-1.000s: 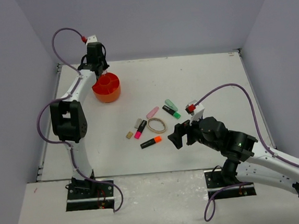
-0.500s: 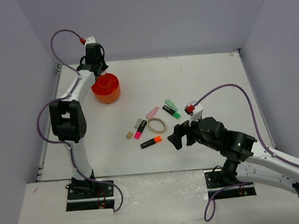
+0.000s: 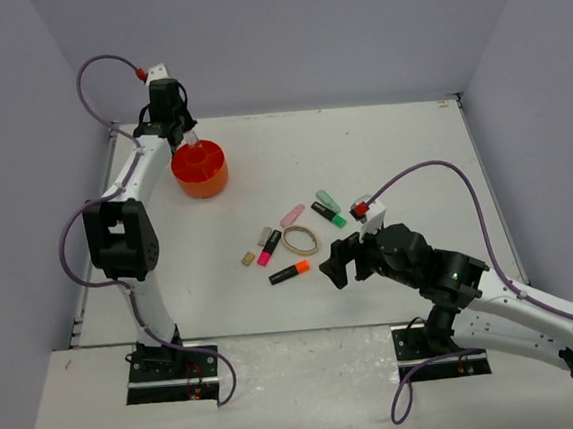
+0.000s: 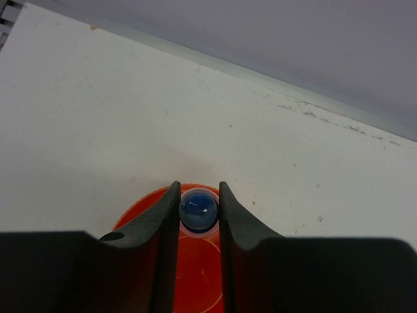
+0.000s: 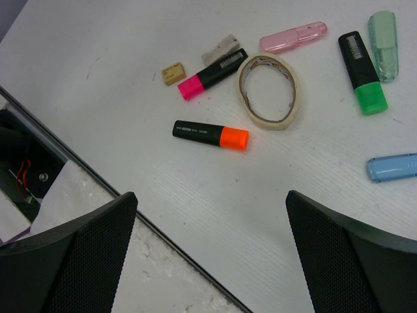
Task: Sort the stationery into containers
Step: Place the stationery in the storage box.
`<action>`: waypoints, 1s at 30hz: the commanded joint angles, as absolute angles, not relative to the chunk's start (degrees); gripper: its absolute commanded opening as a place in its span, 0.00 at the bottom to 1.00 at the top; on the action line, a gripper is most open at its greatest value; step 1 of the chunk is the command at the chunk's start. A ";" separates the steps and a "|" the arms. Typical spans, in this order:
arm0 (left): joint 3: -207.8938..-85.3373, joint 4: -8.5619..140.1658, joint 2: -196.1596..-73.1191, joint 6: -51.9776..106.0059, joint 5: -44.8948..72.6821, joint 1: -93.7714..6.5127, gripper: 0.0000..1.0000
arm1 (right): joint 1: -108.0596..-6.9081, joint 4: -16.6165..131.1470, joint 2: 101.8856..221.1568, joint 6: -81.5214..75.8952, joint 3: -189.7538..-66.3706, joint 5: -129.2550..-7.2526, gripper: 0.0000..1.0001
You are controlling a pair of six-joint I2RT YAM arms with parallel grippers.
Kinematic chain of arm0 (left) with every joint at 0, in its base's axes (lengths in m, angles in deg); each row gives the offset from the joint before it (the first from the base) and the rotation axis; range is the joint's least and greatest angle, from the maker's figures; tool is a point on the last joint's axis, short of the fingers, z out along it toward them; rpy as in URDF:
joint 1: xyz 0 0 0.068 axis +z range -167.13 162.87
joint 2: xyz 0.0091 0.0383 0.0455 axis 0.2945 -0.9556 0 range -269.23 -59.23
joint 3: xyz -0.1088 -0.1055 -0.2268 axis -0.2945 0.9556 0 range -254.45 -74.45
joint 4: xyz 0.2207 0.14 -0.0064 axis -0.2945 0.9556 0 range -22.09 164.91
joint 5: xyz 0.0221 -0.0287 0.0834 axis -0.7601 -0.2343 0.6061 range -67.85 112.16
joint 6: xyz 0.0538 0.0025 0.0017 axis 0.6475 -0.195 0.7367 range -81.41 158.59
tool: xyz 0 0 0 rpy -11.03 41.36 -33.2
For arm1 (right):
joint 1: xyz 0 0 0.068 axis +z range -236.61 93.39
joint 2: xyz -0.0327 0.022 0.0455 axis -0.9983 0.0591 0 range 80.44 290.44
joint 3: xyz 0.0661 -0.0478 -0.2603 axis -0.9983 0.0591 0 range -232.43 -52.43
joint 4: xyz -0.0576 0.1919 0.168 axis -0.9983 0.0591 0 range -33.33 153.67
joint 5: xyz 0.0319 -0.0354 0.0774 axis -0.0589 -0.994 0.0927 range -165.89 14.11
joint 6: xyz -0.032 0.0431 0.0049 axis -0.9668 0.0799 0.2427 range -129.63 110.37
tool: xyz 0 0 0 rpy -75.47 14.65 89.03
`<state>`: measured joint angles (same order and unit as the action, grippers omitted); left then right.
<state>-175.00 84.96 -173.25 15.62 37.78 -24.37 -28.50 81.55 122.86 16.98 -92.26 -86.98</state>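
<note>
So the left tool (image 4: 199, 189) is clenched on the little clear tube (image 4: 199, 212) with the blue cap. It holds the tube end-up and hangs it right over the far rim of the orange tub (image 4: 195, 274), I'd guess so it drops straight into a slot instead of bouncing off a divider. Can't tell which compartment it's over, the fingers hide most of the inside. The right tool (image 5: 212, 195) is spread wide with nothing in it, hovering above the leftover pile on the tabletop (image 5: 130, 52), well apart from the tub. Nearest to it is the orange highlighter (image 5: 210, 135), lying flat on its own, so that looks like the easy next grab. Past that there's the pink highlighter (image 5: 214, 72), touching or nearly touching the tape ring (image 5: 268, 90), with two tiny blocks (image 5: 172, 72) just beside it. The pink piece (image 5: 293, 36), green highlighter (image 5: 362, 73), mint piece (image 5: 384, 36) and blue piece (image 5: 392, 167) sit further out. Most of the sorting is left to do.
</note>
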 commanded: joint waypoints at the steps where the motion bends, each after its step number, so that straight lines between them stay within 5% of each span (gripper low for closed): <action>1: -172.97 81.30 -167.22 13.72 37.04 -21.79 0.00 | -28.40 80.49 123.36 17.68 -91.54 -86.15 0.99; 30: -162.08 81.07 -163.25 10.29 39.27 -18.54 0.01 | -28.39 79.08 124.56 18.19 -89.83 -83.10 0.99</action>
